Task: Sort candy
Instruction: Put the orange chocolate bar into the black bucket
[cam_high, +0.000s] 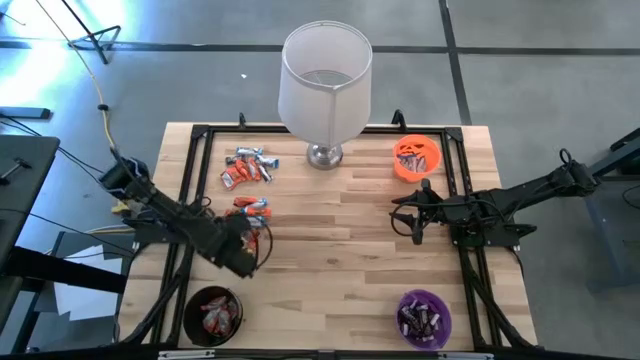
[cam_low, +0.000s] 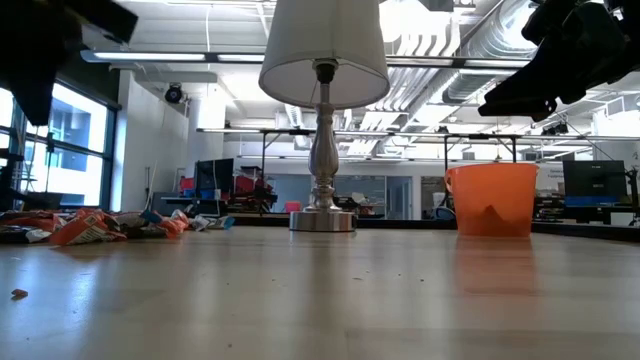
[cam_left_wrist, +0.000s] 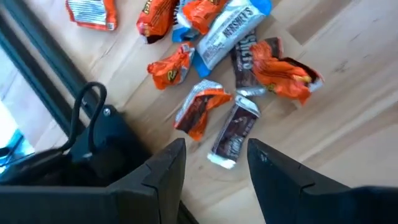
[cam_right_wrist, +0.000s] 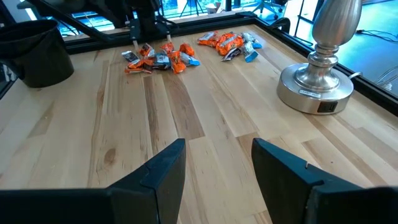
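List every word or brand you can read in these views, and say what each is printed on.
"HERSHEY'S": on the silvery blue-white candy bar in the pile ahead of the left gripper.
Orange wrappers: print too crumpled to read.
Dark brown bar: lettering too blurred.
Lamp base label: too small.

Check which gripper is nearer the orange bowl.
Right. The right gripper hangs open just in front of the orange bowl; the left gripper is open across the table over loose candy.

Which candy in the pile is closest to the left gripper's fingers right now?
The dark brown bar, lying just ahead of the open left gripper, in line with its gap. The orange-and-brown one beside it sits a little off to the side; the rest lie farther away.
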